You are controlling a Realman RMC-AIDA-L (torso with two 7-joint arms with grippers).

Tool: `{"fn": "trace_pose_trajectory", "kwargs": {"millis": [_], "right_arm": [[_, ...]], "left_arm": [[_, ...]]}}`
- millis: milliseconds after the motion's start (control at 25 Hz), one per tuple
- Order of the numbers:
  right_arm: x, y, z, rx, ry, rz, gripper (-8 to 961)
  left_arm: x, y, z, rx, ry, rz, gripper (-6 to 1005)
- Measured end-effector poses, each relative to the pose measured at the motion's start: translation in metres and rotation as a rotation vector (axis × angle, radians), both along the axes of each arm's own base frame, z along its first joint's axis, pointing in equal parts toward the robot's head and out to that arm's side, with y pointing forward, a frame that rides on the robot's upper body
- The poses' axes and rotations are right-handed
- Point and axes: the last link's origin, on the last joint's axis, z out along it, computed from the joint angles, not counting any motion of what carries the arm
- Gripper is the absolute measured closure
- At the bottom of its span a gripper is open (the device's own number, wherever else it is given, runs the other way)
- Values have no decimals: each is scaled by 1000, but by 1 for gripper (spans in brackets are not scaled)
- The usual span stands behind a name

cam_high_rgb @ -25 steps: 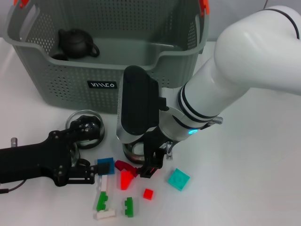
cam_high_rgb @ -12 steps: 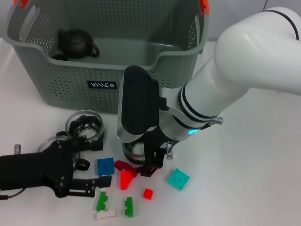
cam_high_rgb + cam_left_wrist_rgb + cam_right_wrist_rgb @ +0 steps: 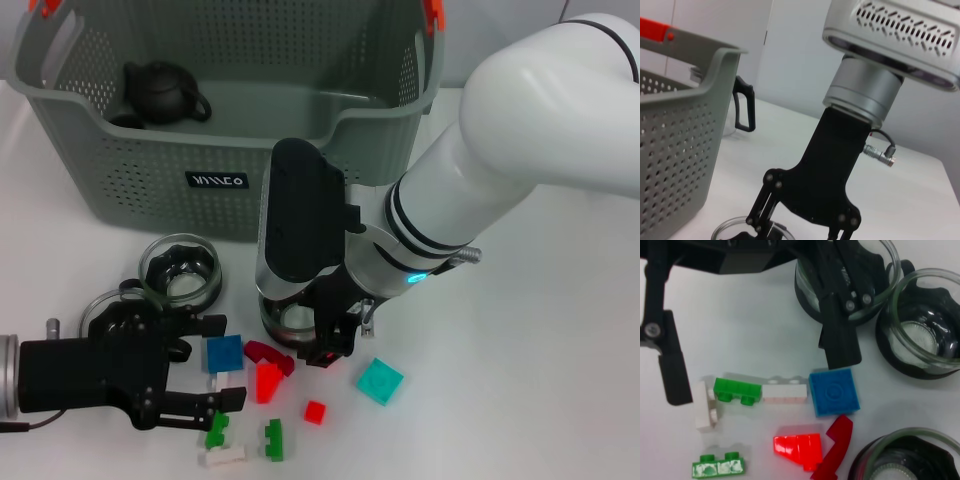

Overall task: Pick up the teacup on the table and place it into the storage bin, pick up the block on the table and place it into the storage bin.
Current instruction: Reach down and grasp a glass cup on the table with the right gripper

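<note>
We see left tool (image 3: 215, 372) pulled back nearer, jaws wide, empty, blue block (image 3: 224, 353) between fingers; right tool (image 3: 325, 340) over teacup (image 3: 285, 318), grip unclear.

Left gripper (image 3: 205, 363) lies low and level over the counter, jaws spread wide. Right arm reaches down from the right, its gripper (image 3: 330, 345) pointing downward, jaws apart
</note>
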Motion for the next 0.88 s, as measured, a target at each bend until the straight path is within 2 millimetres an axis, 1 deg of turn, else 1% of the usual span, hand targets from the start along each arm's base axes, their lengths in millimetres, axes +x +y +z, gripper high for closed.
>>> {"fn": "trace_pose_trajectory", "kwargs": {"millis": [40, 480, 880], "right_arm": [[0, 0, 0, 0, 0, -2, 304], [3, 0, 0, 1, -7, -12, 303], [2, 0, -2, 9, 1, -19, 331]], "left_arm": [[0, 0, -1, -1, 3, 0, 67], [0, -2, -1, -3, -3, 3, 67], [0, -2, -1, 0, -6, 5, 66]]}}
